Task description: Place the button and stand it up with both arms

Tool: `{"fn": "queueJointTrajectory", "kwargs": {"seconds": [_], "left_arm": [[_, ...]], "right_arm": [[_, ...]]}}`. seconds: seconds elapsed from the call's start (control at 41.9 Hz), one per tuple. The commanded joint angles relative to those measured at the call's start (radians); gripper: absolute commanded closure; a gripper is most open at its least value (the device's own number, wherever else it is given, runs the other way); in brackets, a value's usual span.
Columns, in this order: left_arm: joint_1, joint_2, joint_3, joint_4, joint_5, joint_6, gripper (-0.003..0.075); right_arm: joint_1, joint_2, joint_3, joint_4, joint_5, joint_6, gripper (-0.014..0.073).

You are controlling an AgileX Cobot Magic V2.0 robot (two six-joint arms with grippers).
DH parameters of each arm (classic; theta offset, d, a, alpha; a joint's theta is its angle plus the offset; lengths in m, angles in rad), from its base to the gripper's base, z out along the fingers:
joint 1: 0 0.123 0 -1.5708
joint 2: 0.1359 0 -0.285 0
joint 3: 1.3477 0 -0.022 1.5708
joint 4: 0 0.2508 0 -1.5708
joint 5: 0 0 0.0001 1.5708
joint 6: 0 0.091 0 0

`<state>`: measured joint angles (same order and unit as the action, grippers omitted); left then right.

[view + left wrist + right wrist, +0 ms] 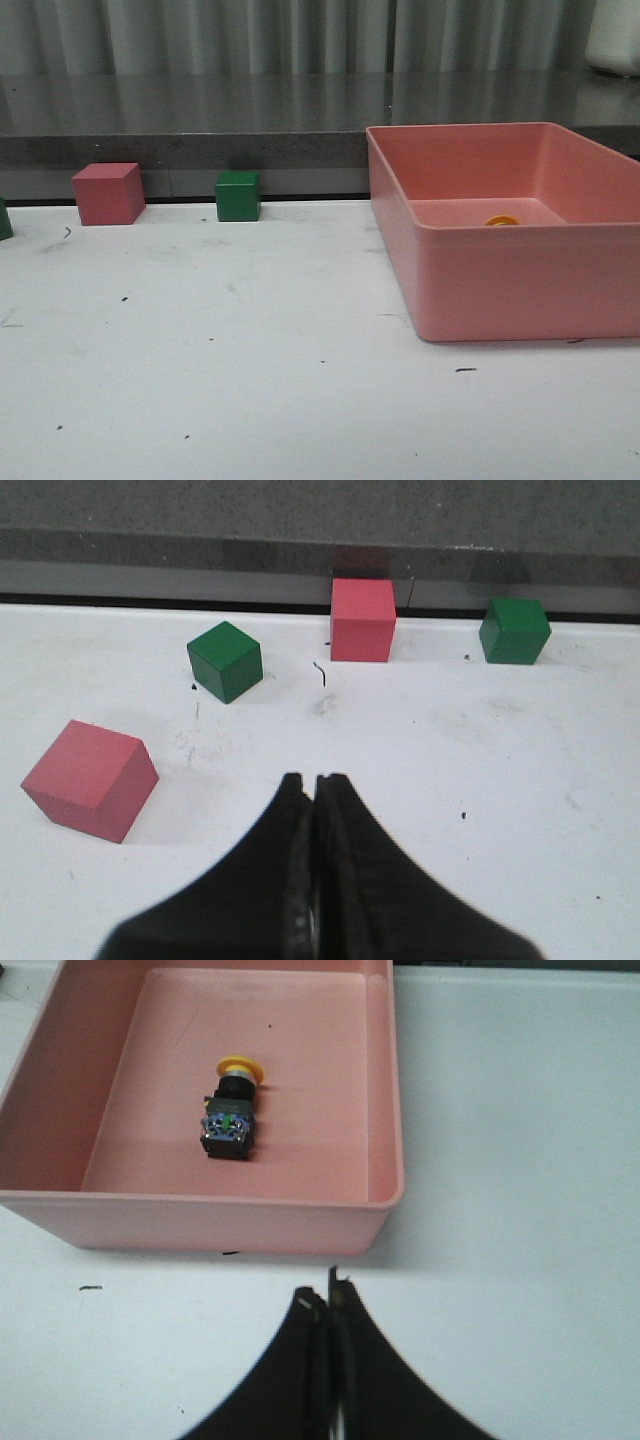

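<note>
The button (231, 1112) lies on its side on the floor of the pink bin (385, 1110), its yellow cap pointing away from the wrist camera and its black body nearer. In the front view only a sliver of the yellow cap (502, 220) shows over the bin's front wall (520, 285). My right gripper (325, 1293) is shut and empty, over the white table just outside the bin's near wall. My left gripper (312, 780) is shut and empty too, over bare table short of the cubes. Neither arm shows in the front view.
Cubes stand near the table's back edge: a pink cube (108, 193) and a green cube (238, 196). The left wrist view shows a nearer pink cube (90, 779), a green cube (225, 660), a far pink cube (362, 619) and another green cube (514, 631). A grey ledge (200, 150) runs behind.
</note>
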<state>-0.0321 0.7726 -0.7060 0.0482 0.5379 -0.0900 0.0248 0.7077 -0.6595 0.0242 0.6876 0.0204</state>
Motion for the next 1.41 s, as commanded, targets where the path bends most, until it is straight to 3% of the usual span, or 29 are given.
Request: {"fn": "queueJointTrajectory", "kwargs": {"seconds": [0.0,0.095,0.262,0.358,0.453,0.716,0.859,1.121,1.384], "left_arm": [[0.001,0.032,-0.035,-0.009,-0.062,-0.004,0.0732],[0.001,0.044,-0.035,-0.009,-0.064,-0.004,0.0627],[0.001,0.050,-0.035,-0.007,-0.071,-0.004,0.0265],[-0.004,0.050,-0.035,-0.018,-0.068,-0.004,0.0200],[-0.050,0.050,-0.035,-0.033,-0.068,-0.004,0.0219],[-0.386,0.048,-0.055,-0.017,-0.003,0.056,0.0227],[-0.496,0.048,-0.055,-0.019,0.067,0.049,0.0227],[-0.528,0.048,-0.055,-0.019,0.089,0.049,0.0227],[-0.528,0.054,-0.055,-0.019,0.089,0.049,0.0227]], "right_arm": [[-0.006,0.032,-0.029,-0.011,-0.052,-0.009,0.0694],[-0.006,0.056,-0.029,-0.011,-0.038,-0.009,0.0583],[-0.006,0.102,-0.031,-0.011,-0.036,-0.009,0.0159],[-0.002,0.117,-0.032,-0.007,-0.035,-0.009,0.0046],[0.009,0.137,-0.054,0.018,-0.020,-0.009,0.0044],[0.133,0.287,-0.235,0.018,0.076,-0.010,0.0050],[0.188,0.409,-0.357,0.018,0.131,-0.010,0.0050],[0.194,0.675,-0.566,0.018,0.204,-0.006,0.0050],[0.194,0.901,-0.713,0.017,0.210,0.078,0.0051]]}}
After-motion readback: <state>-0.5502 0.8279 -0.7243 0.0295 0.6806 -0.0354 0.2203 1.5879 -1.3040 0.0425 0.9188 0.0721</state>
